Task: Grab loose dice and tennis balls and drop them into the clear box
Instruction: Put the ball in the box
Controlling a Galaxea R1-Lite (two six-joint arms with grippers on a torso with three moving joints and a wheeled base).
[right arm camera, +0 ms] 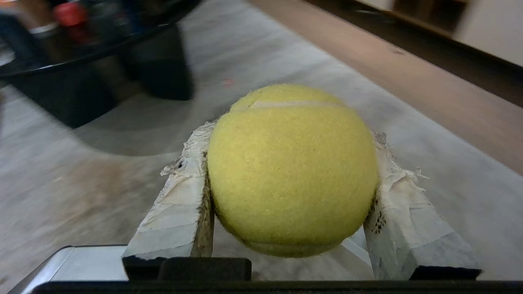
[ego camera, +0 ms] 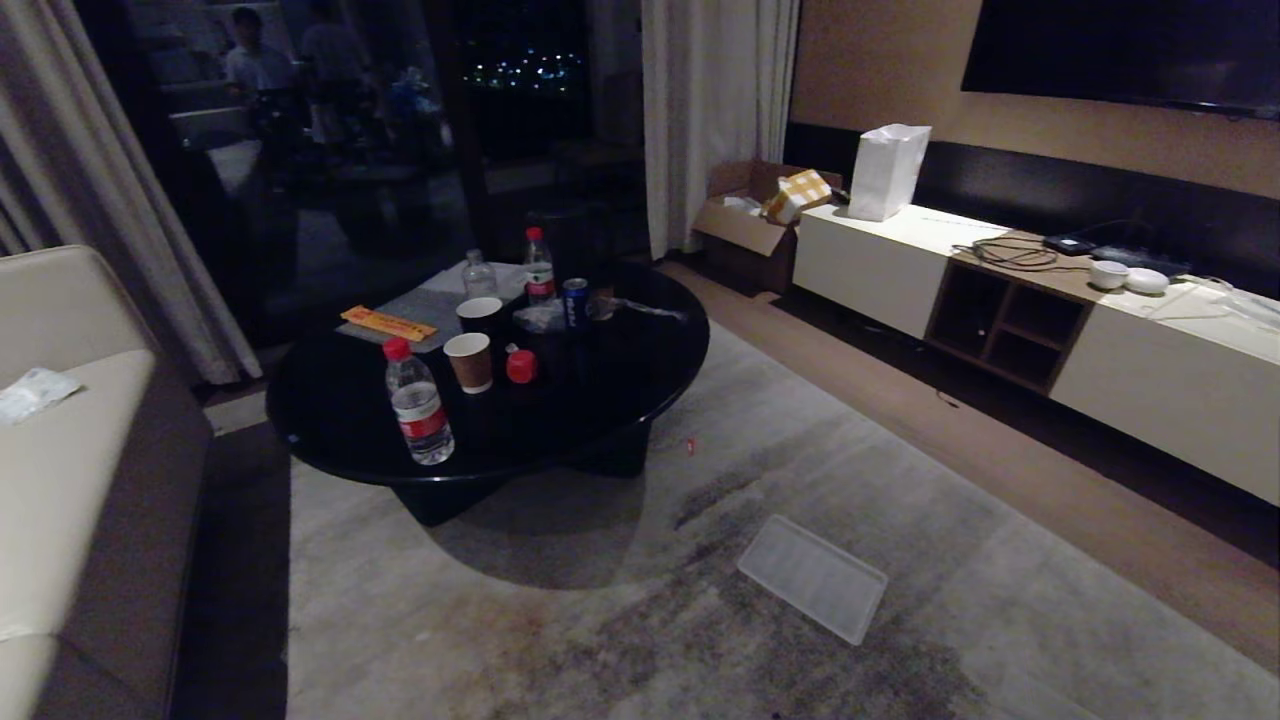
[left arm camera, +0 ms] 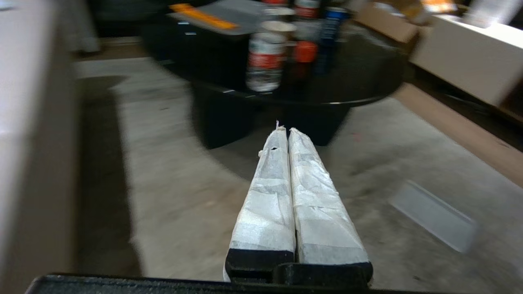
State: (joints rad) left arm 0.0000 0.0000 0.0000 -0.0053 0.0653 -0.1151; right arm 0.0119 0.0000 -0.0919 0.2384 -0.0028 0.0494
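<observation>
A fuzzy yellow-green tennis ball (right arm camera: 292, 171) sits between the taped fingers of my right gripper (right arm camera: 290, 134), which is shut on it above the grey rug. My left gripper (left arm camera: 286, 130) is shut with nothing in it, its taped fingers pressed together and pointing toward the black table. Neither arm shows in the head view. A flat whitish ribbed lid (ego camera: 812, 577) lies on the rug in front of the table, and the left wrist view shows the lid (left arm camera: 433, 214) too. The clear box itself and the dice are out of view.
A round black table (ego camera: 600, 400) holds water bottles, paper cups, a can and a red cap. A beige sofa (ego camera: 70, 480) stands at the left, a white TV cabinet (ego camera: 1150, 370) along the right wall, a cardboard carton (ego camera: 745, 225) beside it. A small red speck (ego camera: 690, 445) lies on the rug.
</observation>
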